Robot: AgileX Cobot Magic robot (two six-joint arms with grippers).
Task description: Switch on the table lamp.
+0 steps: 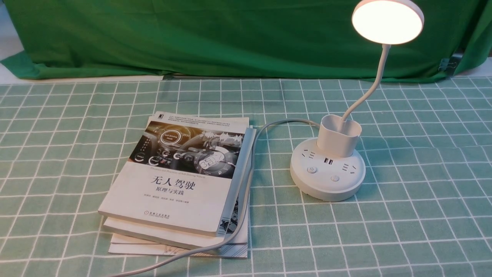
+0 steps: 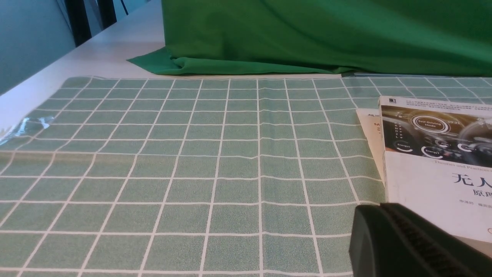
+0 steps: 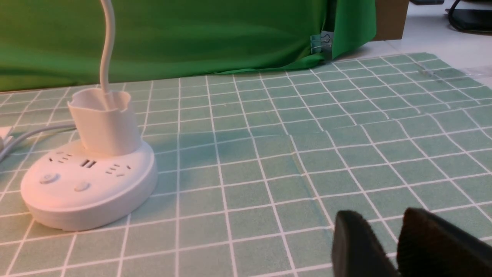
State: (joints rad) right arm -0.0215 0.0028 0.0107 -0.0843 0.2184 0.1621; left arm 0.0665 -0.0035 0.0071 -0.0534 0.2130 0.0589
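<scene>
the table lamp (image 1: 328, 169) glows at the right of the tabletop (image 1: 403, 231), so the job looks done. its cable (image 1: 248, 177) crosses the books (image 1: 165, 192); an arm snagging it could drag the base. a second button press might switch it off. right fingers (image 3: 374, 231) are slightly apart, empty; left fingers (image 2: 384, 215) look closed together.
</scene>
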